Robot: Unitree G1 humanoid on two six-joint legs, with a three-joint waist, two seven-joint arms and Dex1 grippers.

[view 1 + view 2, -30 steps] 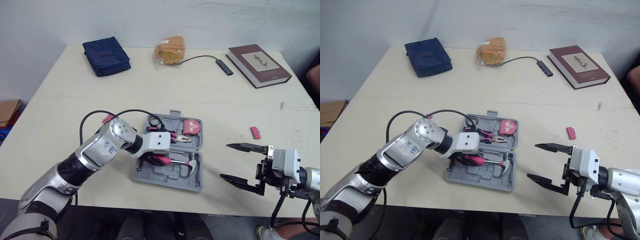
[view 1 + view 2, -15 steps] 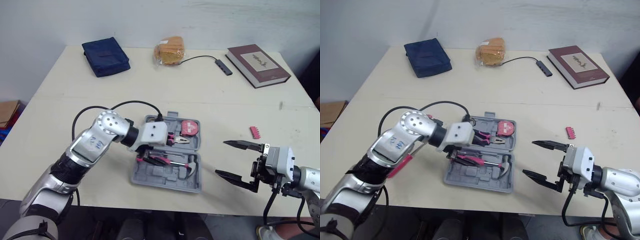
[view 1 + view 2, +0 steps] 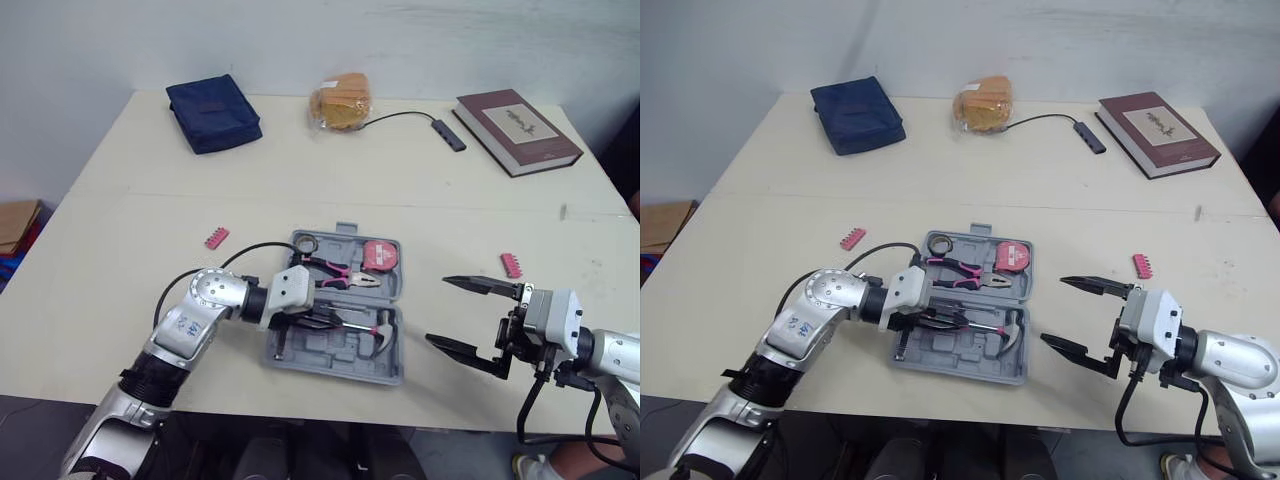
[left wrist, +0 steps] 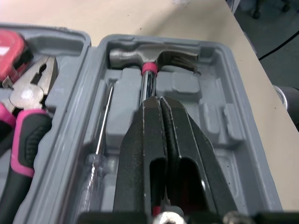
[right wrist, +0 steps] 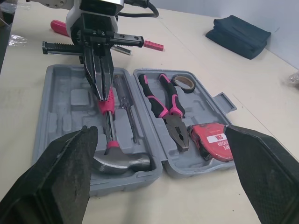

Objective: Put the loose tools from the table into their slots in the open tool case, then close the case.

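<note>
Though closed, left jaws over hammer (image 4: 150, 59).

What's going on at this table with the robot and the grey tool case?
The left gripper, jaws shut, sits over the hammer lying in its slot in the open tool case. The right gripper hovers beside the case, jaws open, holding nothing. A pink strip lies loose on the table left of the case, another to its right; the case is not yet closed.

Left claw (image 4: 161, 105) covers most of the hammer (image 4: 140, 58) handle; tape measure (image 4: 9, 46) cropped at view's edge.
</note>
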